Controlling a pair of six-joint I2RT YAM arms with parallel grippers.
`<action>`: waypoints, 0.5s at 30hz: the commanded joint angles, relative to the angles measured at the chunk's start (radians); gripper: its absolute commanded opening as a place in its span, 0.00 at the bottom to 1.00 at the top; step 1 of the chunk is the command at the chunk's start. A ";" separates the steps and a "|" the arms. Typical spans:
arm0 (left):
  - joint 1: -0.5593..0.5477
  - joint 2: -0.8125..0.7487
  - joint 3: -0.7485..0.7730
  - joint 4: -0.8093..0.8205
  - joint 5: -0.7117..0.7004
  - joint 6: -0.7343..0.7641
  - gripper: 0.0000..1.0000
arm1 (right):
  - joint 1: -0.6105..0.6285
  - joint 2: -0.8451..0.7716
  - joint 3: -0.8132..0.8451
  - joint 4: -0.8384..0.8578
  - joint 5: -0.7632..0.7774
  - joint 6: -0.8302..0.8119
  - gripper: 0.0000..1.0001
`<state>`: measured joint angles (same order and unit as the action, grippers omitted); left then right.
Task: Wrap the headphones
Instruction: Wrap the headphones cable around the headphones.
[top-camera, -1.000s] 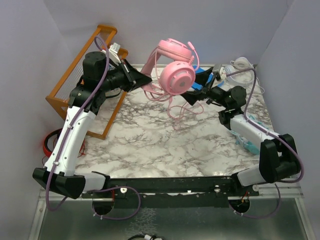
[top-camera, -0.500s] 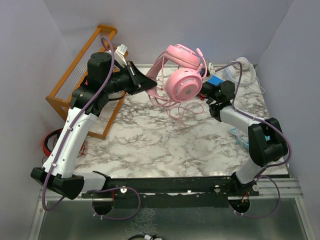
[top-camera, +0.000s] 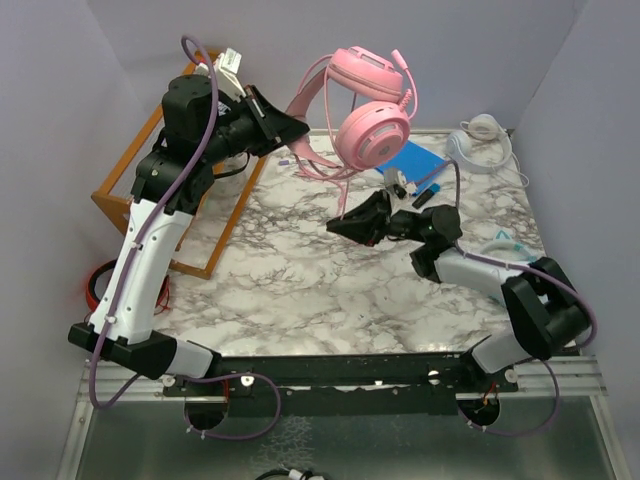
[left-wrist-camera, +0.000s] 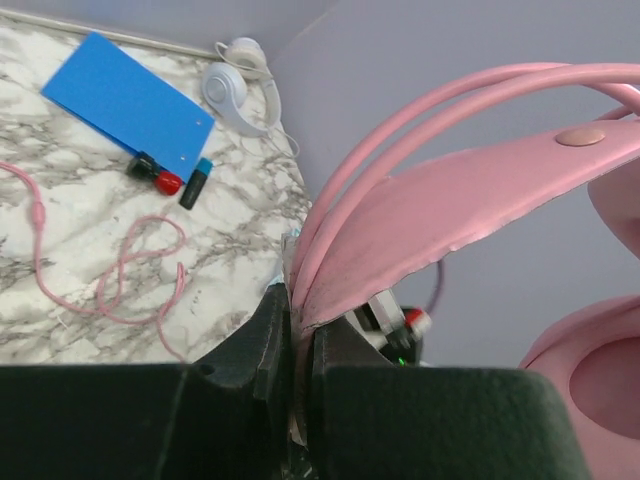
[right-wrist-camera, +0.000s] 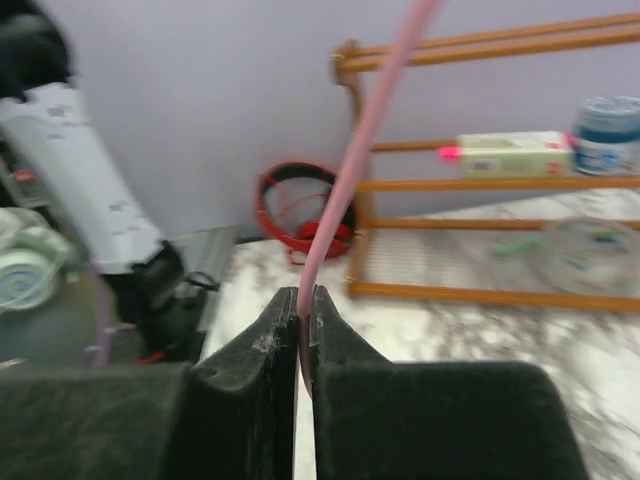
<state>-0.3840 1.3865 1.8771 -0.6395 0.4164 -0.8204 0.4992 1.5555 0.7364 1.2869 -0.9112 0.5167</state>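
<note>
My left gripper (top-camera: 300, 128) holds the pink headphones (top-camera: 372, 100) in the air over the back of the table, shut on the headband (left-wrist-camera: 450, 190) where it enters the gripper (left-wrist-camera: 300, 320). The pink cable (top-camera: 345, 195) hangs from the ear cup down to my right gripper (top-camera: 342, 225), well above the middle of the table. That gripper (right-wrist-camera: 303, 310) is shut on the cable (right-wrist-camera: 350, 170), which runs up out of its fingertips. More cable (left-wrist-camera: 130, 270) lies looped on the marble. A white pair (top-camera: 482, 140) lies at the back right.
A blue card (top-camera: 415, 160) with markers (top-camera: 415, 192) beside it lies at the back right. A wooden rack (top-camera: 130, 190) stands at the left, with a red-and-black pair (top-camera: 100, 280) on the table beside it. Something teal (top-camera: 505, 243) shows past the right arm.
My right gripper has swung from beside the ear cup down and left to the table's middle and has shut on the pink cable. The left arm has lifted the headphones a little.
</note>
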 joint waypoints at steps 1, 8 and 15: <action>-0.004 0.027 0.047 0.031 -0.118 0.010 0.00 | 0.134 -0.143 -0.051 0.000 0.012 -0.014 0.06; -0.004 0.032 0.072 -0.021 -0.387 0.124 0.00 | 0.285 -0.293 -0.099 -0.135 0.043 -0.036 0.02; -0.004 0.010 0.041 -0.031 -0.586 0.241 0.00 | 0.312 -0.412 -0.103 -0.214 0.030 0.026 0.10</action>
<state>-0.3935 1.4361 1.8946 -0.7650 0.0490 -0.6247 0.7902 1.1988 0.6415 1.1408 -0.8524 0.5014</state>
